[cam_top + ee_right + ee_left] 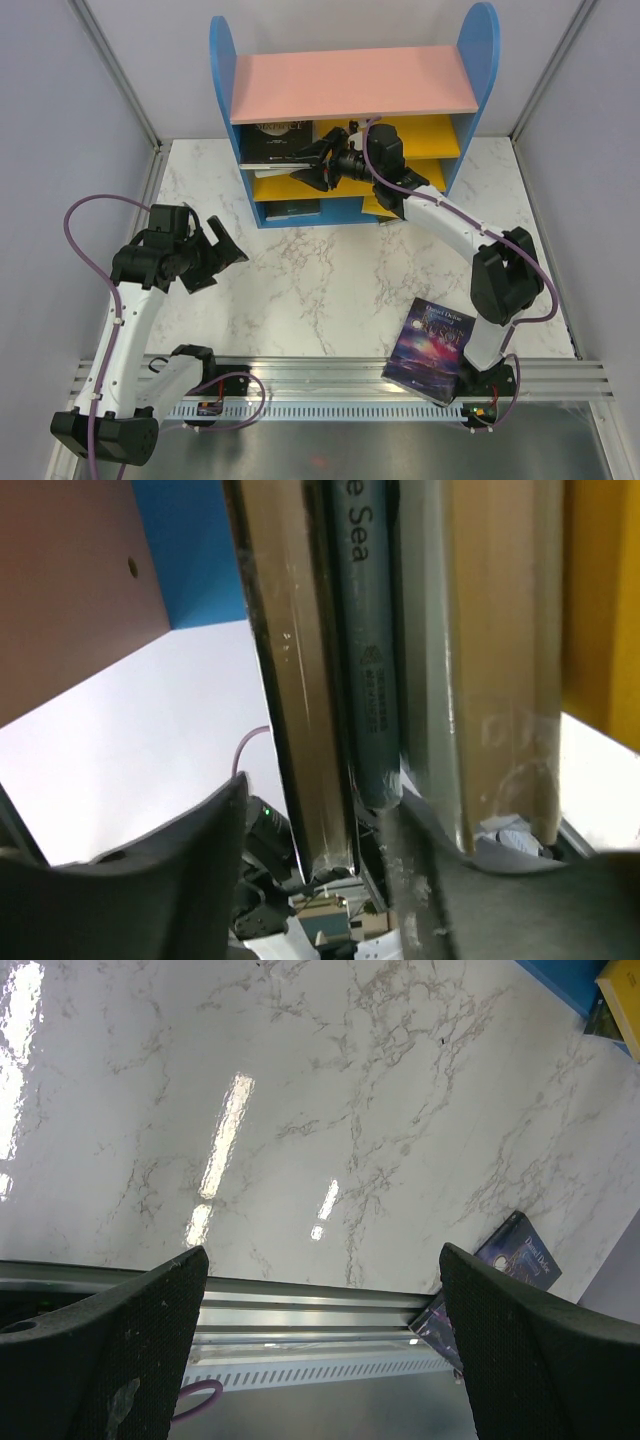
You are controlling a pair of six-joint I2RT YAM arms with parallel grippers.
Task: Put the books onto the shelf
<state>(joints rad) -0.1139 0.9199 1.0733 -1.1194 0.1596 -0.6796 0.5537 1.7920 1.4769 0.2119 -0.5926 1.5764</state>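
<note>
Several books (365, 680) sit between the right gripper's (312, 166) half-spread jaws on the shelf (350, 85); grip uncertain, so ease them squarely inward.

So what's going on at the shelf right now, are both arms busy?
Only the right one. The right gripper is reaching into the upper level of the shelf, its fingers in among the books there; whether it grips one is unclear. The left gripper hangs open over the table, holding nothing. One galaxy-cover book lies at the table's near edge, not yet shelved.
</note>
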